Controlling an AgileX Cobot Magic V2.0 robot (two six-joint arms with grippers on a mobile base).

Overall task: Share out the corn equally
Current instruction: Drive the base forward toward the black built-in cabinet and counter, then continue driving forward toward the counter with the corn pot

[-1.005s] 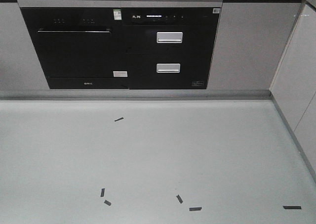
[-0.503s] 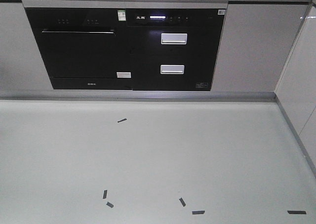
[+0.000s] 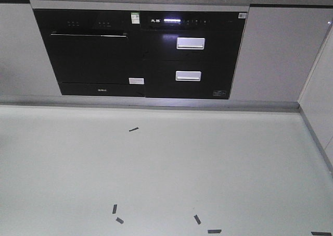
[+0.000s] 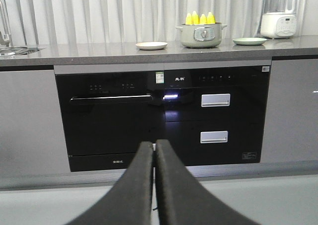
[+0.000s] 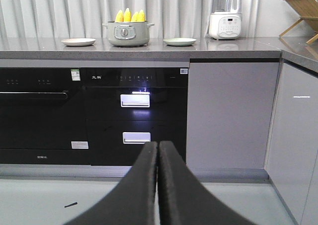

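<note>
Grey floor (image 3: pixel 166 163) dotted with bits of black tape (image 3: pixel 133 129) stretches up to a run of black built-in appliances (image 4: pixel 164 115) under a stone counter (image 4: pixel 89 50). On that counter stands a pale green pot (image 4: pixel 201 35), and the corn (image 4: pixel 200 18) stands upright inside it, with what look like four yellow tips poking above the rim. Left of the pot lies a cream plate (image 4: pixel 151 45); right of the pot lies a green plate (image 4: pixel 249 40), and further right of the pot sits a white blender (image 4: pixel 278 16). Both plates look bare. The left claw (image 4: pixel 154 145) has its two dark fingers pressed together with nothing between them, and the right claw (image 5: pixel 157 145) is pinched closed the same way, also empty. Both hang low, well short of the pot and slightly above counter height, pointing toward the cabinets. By the look of things the sharing-out has not started: every cob sits in the pot and neither plate has received one. What remains is likely the whole job: getting close to the pot, opening a claw, lifting cobs out one at a time, and setting equal numbers, probably two each, on the plates either side of the pot.
</note>
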